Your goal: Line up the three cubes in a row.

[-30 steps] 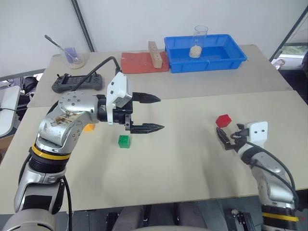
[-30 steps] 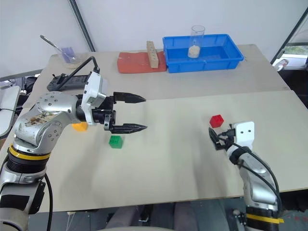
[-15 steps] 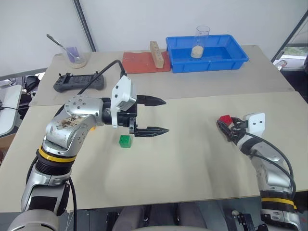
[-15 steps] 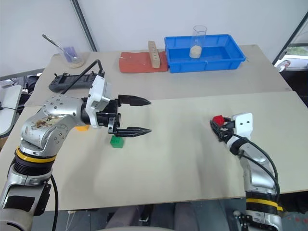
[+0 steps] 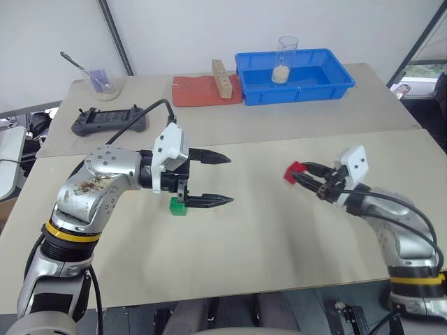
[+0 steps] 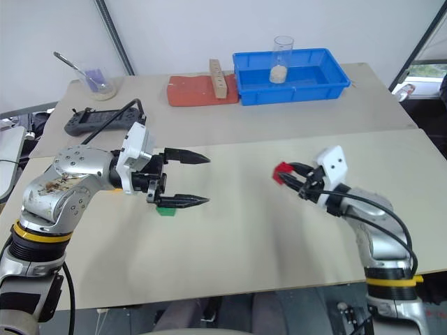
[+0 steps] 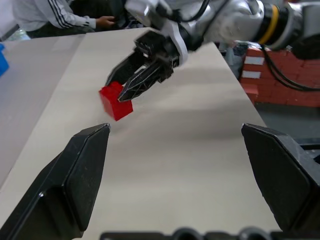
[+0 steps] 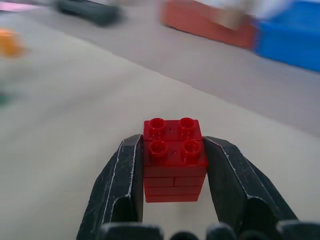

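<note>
**Red cube pinched above the table, green cube under the left arm**

Two of the cubes show plainly in the head views. The red cube (image 5: 293, 170) is clamped between the jaws of the right gripper (image 5: 302, 174), which pinch its two opposite sides; the right wrist view shows it upright, four studs on top, with a black finger (image 8: 119, 187) pressed to each flank. It hangs clear of the table, right of centre. The green cube (image 5: 178, 206) rests on the table just beneath the lower finger of the left gripper (image 5: 222, 179), whose jaws are spread wide with nothing between them, pointing toward the robot's right. In the right wrist view a blurred orange shape (image 8: 10, 42) lies far off on the table, possibly the orange-yellow cube; it cannot be told for sure.

Other things, one of each: a blue tray (image 5: 334, 82) at the far side, holding one clear glass (image 5: 283, 59) with pale contents at the bottom; one red mat (image 5: 195, 91) beside it with one long wooden block (image 5: 222, 79) lying across it near its right end; one black handheld controller (image 5: 108, 122); and one small glass bowl (image 5: 105, 85) with a spoon in it.

The table (image 5: 279, 230) is beige, made of two sections meeting along a seam. Behind it is a white wall, with a dark slanted pole (image 5: 115, 38) at the left. In the left wrist view, a person's sleeve and hand (image 7: 100, 21) appear beyond the table's end, and red brickwork (image 7: 260, 75) beside it.
</note>
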